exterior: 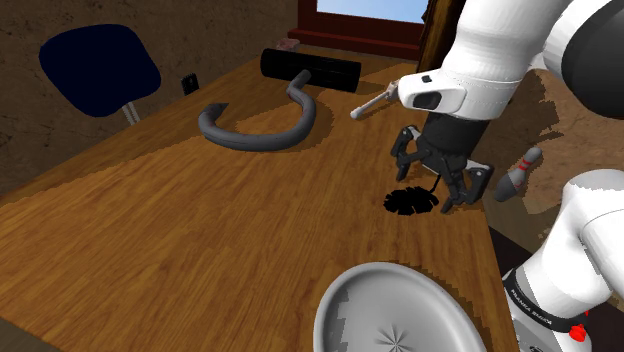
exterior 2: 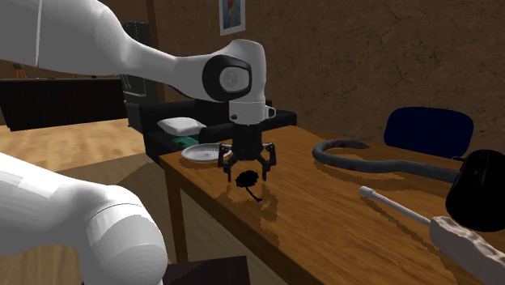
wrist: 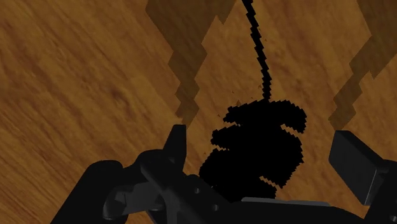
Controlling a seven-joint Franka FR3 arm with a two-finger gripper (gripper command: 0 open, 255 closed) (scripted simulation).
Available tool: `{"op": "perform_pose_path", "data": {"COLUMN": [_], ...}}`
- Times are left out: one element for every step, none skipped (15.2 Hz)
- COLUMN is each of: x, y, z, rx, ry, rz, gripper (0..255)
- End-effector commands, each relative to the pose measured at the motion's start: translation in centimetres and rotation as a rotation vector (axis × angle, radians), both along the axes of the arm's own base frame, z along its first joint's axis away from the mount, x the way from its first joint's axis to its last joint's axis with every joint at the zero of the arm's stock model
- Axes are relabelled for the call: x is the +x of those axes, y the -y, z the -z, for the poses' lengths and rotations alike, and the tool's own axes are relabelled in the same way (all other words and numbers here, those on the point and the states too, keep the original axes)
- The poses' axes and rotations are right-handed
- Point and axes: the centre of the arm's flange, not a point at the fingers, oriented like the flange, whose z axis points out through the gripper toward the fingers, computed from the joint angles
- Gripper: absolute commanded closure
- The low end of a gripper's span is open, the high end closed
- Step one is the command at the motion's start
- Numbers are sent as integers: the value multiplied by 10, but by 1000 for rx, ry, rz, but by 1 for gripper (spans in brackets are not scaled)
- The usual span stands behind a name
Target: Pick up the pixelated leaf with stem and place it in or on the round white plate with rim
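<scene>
While the end effector [exterior: 424, 190] hangs wide open, you have the black leaf [wrist: 257, 149] flat on the bench [exterior: 200, 220] directly beneath, between untouching fingers [wrist: 353, 162]; stem [wrist: 257, 57] runs crosswise to the closing line; white plate [exterior: 340, 300] lies apart.

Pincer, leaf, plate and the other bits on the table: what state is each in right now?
pincer: open, low over the table, fingers either side of the leaf, not touching it
leaf: flat on the table, not gripped
plate: upright, empty
grey hose: lying curled on the table
black cylinder: lying on its side
</scene>
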Motion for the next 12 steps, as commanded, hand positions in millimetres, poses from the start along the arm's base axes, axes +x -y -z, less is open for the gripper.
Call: {"op": "perform_pose_path", "data": {"x": [0,0,0,0,0,0,0,0,0,0,0,0], "y": [0,0,0,0,0,0,0,0,0,0,0,0], "z": [2,2,2,2,2,2,2,2,2,2,2,2], "rx": [0,0,0,0,0,0,0,0,0,0,0,0], "ry": [0,0,0,0,0,0,0,0,0,0,0,0], "rz": [0,0,0,0,0,0,0,0,0,0,0,0], "gripper": [0,0,0,0,0,0,255,255,255,255,255,255]}}
